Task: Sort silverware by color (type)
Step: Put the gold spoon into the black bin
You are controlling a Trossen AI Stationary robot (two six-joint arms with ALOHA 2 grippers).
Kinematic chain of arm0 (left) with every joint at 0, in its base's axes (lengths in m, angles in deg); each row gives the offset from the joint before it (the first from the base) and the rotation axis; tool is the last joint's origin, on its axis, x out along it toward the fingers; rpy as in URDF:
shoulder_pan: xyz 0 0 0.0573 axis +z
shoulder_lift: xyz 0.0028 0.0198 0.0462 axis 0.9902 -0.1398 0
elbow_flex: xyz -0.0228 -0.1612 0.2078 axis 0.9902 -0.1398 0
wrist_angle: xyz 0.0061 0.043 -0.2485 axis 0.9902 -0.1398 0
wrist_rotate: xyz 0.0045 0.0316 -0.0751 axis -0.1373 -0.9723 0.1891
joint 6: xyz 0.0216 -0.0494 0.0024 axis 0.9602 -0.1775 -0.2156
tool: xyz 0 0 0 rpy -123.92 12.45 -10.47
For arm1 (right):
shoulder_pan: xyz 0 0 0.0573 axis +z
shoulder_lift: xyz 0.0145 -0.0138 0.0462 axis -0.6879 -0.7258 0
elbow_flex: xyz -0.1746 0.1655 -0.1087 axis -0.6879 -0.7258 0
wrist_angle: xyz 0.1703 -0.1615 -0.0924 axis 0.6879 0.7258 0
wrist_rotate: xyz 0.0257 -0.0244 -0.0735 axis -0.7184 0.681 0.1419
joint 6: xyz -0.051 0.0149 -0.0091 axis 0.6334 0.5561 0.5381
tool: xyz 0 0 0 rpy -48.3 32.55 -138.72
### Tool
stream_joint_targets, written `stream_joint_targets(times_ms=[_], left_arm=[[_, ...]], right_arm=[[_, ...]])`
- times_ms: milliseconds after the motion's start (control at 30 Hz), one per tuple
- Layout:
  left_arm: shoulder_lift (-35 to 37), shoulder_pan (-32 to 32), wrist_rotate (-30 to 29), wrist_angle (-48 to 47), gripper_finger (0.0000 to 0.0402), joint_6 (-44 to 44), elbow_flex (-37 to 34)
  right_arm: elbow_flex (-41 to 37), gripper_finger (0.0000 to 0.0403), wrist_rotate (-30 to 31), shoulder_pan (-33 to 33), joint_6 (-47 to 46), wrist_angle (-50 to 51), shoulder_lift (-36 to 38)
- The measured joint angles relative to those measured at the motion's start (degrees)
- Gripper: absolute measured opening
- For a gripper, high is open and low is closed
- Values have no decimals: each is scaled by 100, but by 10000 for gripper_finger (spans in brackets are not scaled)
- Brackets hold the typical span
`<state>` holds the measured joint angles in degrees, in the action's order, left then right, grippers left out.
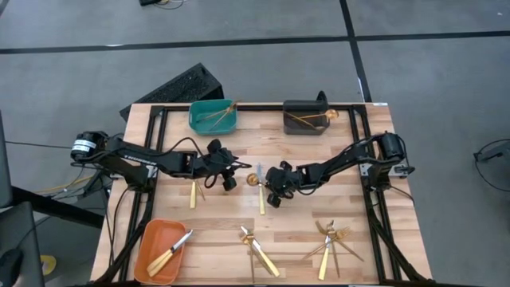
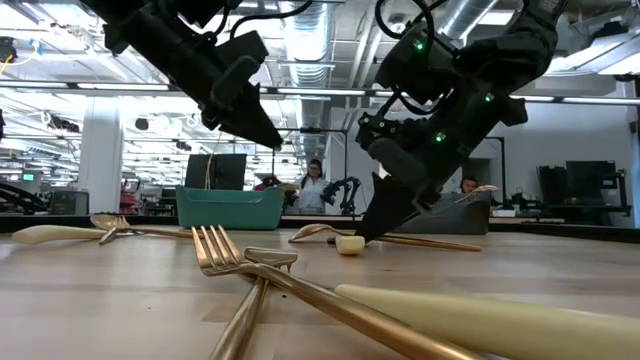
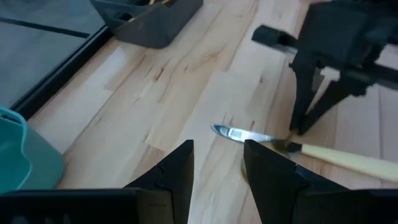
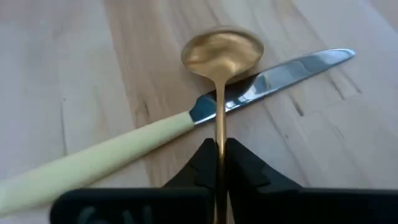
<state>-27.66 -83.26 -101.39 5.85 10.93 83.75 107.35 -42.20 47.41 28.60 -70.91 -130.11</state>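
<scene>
Several pieces already binned; right tool (image 4: 217, 152) clamps a spoon (image 4: 222, 53) lying across a knife (image 4: 186, 127); left tool (image 3: 217, 168), apart, waits beside; three clusters (image 1: 331, 239) remain loose.

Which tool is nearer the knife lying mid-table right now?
Right. The right tool is at the knife, shut on a gold spoon that crosses its blade. The left tool hovers short of the blade's tip.

The light is bright and even from ceiling lamps, shadows on the table (image 1: 319, 159) stay soft, and the near fork (image 2: 235, 255) looks sharp in the low view.
</scene>
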Motion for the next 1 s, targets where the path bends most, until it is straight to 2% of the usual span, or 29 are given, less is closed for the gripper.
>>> stream_joint_targets(times_ms=[100,200,300,367,500,567,800,1000], left_arm=[[-13,20,361,-175,128,-5,0],[-31,22,379,-252,128,-76,-2],[-31,24,242,-105,128,-114,-2],[-31,31,240,211,128,-98,-2],[-31,15,290,951,128,258,-2],[-31,15,292,1360,128,524,-2],[-31,20,891,2698,128,1424,-4],[-31,20,926,3357,116,1920,-4]], right_arm=[[-49,38,635,17,-200,-44,173],[-34,39,1826,82,-157,-579,549],[0,43,2895,243,513,-1311,890],[-30,43,3318,372,1107,-1772,957],[-19,44,3508,663,2449,-2834,997],[-13,44,3506,802,2905,-2959,997],[-12,45,3974,984,3420,-3122,843],[-15,46,3938,936,3625,-3134,787]])
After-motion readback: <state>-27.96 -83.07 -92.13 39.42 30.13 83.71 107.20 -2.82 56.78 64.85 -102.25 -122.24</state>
